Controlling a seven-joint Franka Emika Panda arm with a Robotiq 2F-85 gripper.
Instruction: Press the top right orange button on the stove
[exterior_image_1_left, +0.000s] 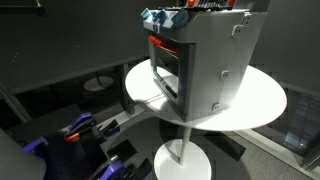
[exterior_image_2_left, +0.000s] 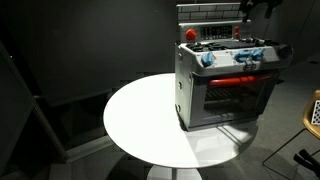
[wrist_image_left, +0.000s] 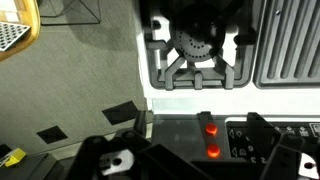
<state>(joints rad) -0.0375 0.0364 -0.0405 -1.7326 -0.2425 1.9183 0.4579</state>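
Note:
The stove (exterior_image_1_left: 205, 65) is a silver-grey toy oven with a dark glass door and a red strip, standing on a round white table (exterior_image_1_left: 262, 100). It also shows in an exterior view (exterior_image_2_left: 225, 85) with blue knobs (exterior_image_2_left: 207, 58) on its front panel. In the wrist view I look down on its top: a black burner (wrist_image_left: 195, 50), a ribbed grill (wrist_image_left: 290, 40), and two orange buttons (wrist_image_left: 208, 129) (wrist_image_left: 212, 152) one behind the other. My gripper (wrist_image_left: 203, 138) hovers above the stove's back panel, jaws apart, with the buttons between the fingertips. It touches nothing.
The table top (exterior_image_2_left: 140, 115) beside the stove is bare white. A yellow-edged chair stands on the floor. Dark squares (wrist_image_left: 122, 113) mark the grey floor. Blue and black equipment (exterior_image_1_left: 80, 130) stands below the table.

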